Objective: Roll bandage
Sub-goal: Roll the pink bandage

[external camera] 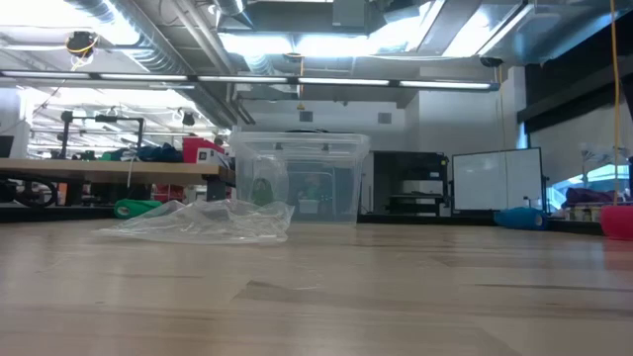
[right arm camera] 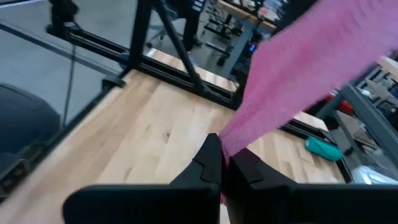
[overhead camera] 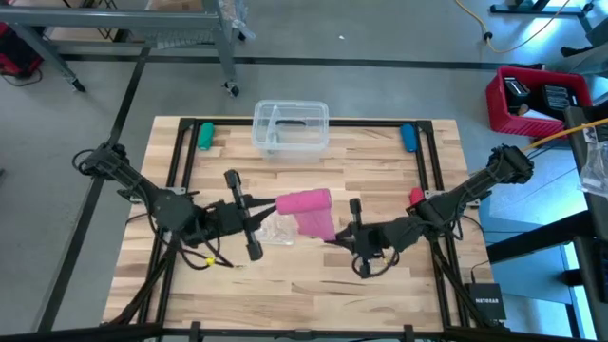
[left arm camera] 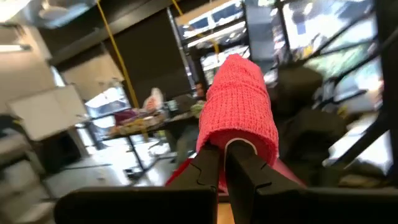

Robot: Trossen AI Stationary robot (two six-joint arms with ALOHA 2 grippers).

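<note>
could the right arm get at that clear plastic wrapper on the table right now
Probably not as things stand: the right gripper is shut on the free end of the pink bandage, which hangs between it and the wrapper. The left gripper holds the roll end.

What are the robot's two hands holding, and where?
Both hold the pink bandage: the left gripper pinches its rolled end, the right gripper its loose strip end.

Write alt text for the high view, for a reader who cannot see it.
Two dark robot arms hold a pink bandage above the middle of a wooden table: the left gripper is shut on its rolled end, the right gripper shut on its loose tail. A crumpled clear wrapper lies beneath, and a clear plastic container sits at the far edge.
</note>
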